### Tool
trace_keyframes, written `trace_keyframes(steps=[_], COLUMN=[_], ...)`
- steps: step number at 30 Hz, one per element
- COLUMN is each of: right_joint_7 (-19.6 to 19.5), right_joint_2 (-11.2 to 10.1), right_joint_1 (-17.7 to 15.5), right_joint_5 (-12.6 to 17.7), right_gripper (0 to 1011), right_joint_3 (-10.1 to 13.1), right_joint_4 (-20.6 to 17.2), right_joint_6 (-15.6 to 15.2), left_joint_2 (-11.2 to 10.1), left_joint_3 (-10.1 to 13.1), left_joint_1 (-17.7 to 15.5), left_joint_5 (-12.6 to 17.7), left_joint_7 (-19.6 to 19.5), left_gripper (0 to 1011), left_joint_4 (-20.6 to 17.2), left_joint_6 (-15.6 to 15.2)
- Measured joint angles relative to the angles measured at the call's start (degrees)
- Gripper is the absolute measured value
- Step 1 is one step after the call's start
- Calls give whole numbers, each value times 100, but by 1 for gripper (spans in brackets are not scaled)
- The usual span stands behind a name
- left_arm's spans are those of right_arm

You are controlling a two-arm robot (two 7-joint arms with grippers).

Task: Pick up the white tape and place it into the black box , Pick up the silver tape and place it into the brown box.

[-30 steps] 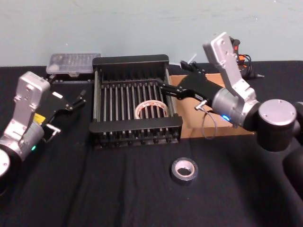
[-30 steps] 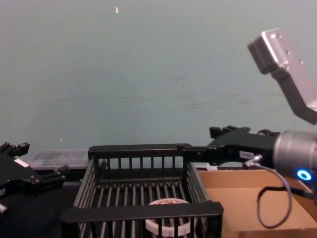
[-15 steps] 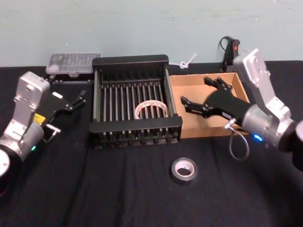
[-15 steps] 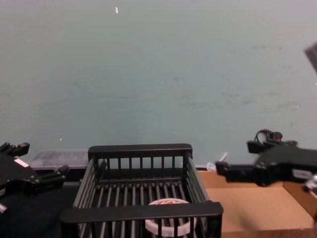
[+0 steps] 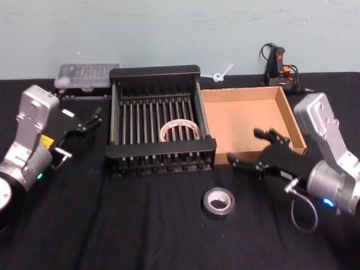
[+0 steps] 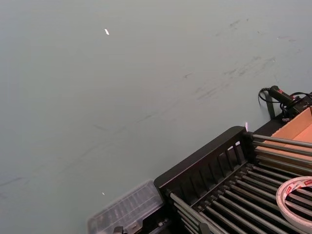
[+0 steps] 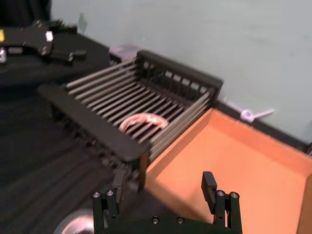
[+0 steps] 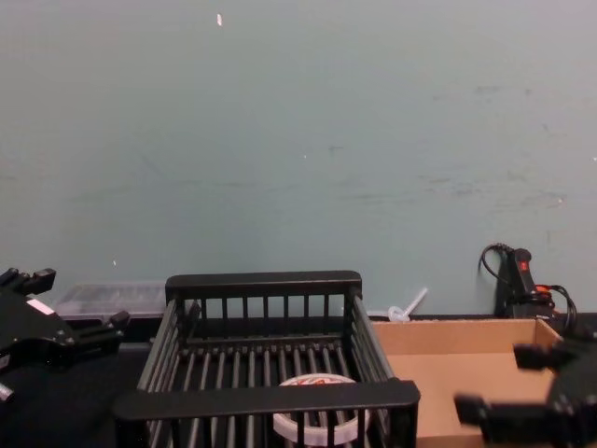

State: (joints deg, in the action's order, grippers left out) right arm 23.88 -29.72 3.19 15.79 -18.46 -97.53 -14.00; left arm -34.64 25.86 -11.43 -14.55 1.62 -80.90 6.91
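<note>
Half the job looks done: the white tape lies flat on the slatted floor of the black box, well away from either gripper, with reddish marks on its core. The silver tape sits on the dark table, outside the empty brown box, so the second pick and drop remain. The right gripper, fingers spread wide and holding nothing, hovers at the front edge of the brown box; the silver tape lies just ahead of and below its fingertips, and what appears to be that roll's rim peeks in beneath the fingers in the right wrist view, though that part is too blurred to be certain. The left gripper waits open off to the left side of the black box, apart from both tapes.
</note>
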Motion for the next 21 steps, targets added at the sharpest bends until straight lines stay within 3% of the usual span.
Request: trace_keyframes(steps=[9, 21], right_joint_7=[103, 210], right_joint_2=[-253, -346], right_joint_1=[-325, -331], right_joint_5=[130, 219], right_gripper=[1000, 1000], right_joint_3=[-74, -273], right_joint_4=[-150, -33], right_joint_6=[-144, -184], left_joint_2=[0, 0], left_joint_3=[0, 0], left_joint_1=[0, 0], left_joint_5=[0, 0], left_joint_7=[0, 0], left_gripper=[1002, 1001], left_joint_4=[0, 0], left_joint_6=[0, 0])
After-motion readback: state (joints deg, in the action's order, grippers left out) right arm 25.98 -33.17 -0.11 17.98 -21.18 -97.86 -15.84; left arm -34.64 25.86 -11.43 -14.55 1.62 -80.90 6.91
